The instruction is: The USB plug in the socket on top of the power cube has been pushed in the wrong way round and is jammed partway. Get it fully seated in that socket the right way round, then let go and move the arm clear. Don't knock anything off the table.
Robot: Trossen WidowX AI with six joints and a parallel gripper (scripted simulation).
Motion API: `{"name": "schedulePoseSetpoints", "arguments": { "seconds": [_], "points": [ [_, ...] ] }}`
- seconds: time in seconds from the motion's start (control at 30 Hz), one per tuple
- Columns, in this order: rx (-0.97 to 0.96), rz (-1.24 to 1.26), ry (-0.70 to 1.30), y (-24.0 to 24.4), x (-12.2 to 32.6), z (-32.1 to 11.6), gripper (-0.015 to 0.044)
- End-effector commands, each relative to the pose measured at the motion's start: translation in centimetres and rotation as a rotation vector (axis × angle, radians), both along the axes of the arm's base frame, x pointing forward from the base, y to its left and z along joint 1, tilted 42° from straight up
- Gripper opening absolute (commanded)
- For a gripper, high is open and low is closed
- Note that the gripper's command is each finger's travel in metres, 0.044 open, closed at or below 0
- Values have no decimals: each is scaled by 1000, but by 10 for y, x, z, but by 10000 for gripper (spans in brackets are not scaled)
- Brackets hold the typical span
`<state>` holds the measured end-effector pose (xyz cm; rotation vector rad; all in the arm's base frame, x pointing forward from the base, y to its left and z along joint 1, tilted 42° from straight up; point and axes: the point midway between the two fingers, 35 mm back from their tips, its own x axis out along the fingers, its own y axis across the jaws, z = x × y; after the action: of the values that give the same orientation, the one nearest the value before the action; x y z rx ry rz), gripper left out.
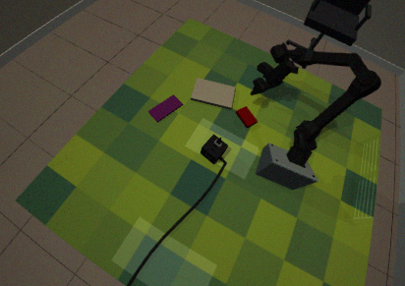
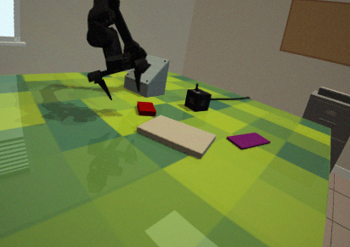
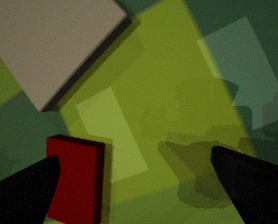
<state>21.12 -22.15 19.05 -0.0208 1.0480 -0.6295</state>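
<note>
The black power cube (image 1: 211,151) (image 2: 198,101) stands on the green patchwork table. The small USB plug (image 1: 218,142) (image 2: 197,87) sticks up from the cube's top; its right way round and depth are too small to tell. My gripper (image 1: 274,83) (image 2: 125,95) (image 3: 137,158) is open and empty, pointing down above the table, well away from the cube and plug. In the wrist view its left finger overlaps the red block; the cube and plug are not in that view.
The red block (image 1: 247,117) (image 2: 146,109) (image 3: 75,180) lies near the gripper. A beige slab (image 1: 213,92) (image 2: 176,135) (image 3: 55,45) and a purple flat block (image 1: 166,108) (image 2: 248,140) lie beyond it. A black cable (image 1: 172,224) (image 2: 229,98) runs from the cube to the table's edge.
</note>
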Motion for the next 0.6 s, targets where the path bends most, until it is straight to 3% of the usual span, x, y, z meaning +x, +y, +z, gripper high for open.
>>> {"name": "schedulePoseSetpoints", "arguments": {
  "seconds": [0.0, 0.3, 0.57],
  "points": [
    [32, 178, 156, 32, 36, -25, 440],
    [35, 519, 485, 111, 82, -81, 440],
    [-160, 943, 920, 204, 101, -133, 440]
  ]
}}
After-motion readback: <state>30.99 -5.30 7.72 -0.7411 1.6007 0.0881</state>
